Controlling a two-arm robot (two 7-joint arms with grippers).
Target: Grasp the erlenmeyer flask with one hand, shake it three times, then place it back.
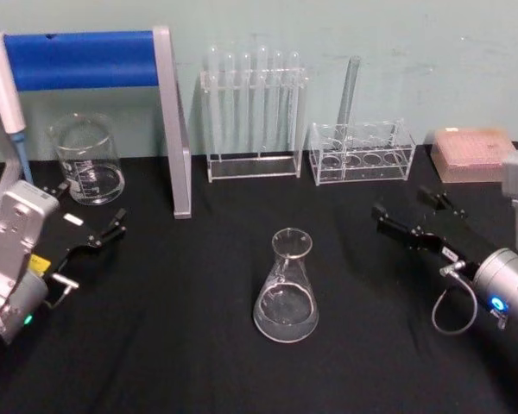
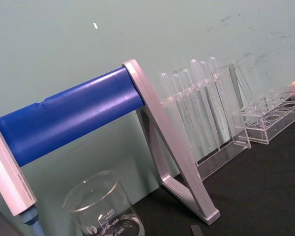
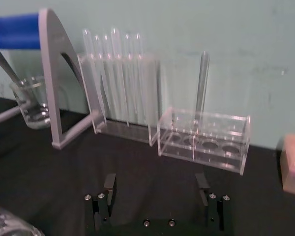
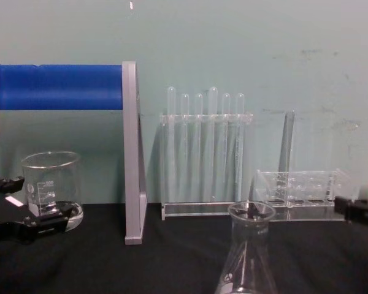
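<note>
A flat table draped in matte black cloth [image 1: 198, 362] runs back to a plain, pale green painted wall [image 4: 245, 49] marked with faint scuffs and one small white fleck high up, evenly lit, the cloth meeting the wall in a straight line behind the glassware.

Your head view looks down on the tabletop [image 1: 198, 362]; chest view looks level across it. Both share the test tube rack [image 1: 255, 112] [image 4: 205, 153] by the far wall.
</note>
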